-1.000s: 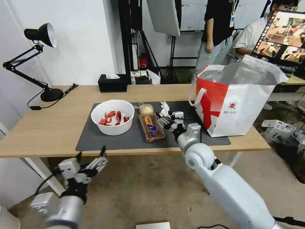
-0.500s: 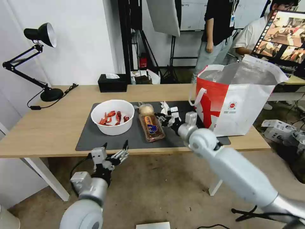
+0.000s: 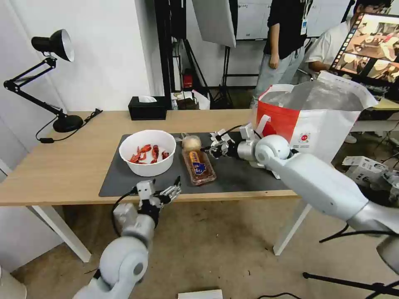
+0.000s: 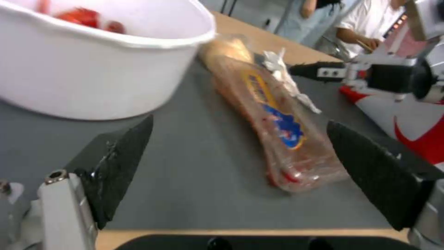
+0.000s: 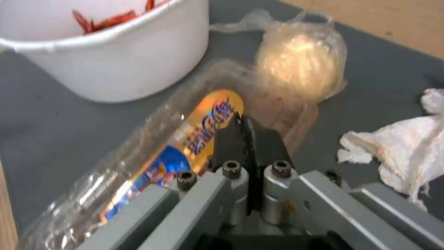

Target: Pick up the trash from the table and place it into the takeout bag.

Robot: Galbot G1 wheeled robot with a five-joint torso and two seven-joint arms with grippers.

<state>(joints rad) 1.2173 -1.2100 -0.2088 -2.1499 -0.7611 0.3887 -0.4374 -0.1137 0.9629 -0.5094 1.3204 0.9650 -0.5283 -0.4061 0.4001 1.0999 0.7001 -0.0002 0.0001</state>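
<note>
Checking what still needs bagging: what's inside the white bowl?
The white bowl holds red crayfish shells, spread over the bottom. The near wall hides part of the floor, so anything lying there can't be seen.

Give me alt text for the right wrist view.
The right end effector, fingers shut, hovers over the clear plastic tray on the grey mat, with the white bowl, wrapped beige lump and crumpled tissue nearby.
</note>
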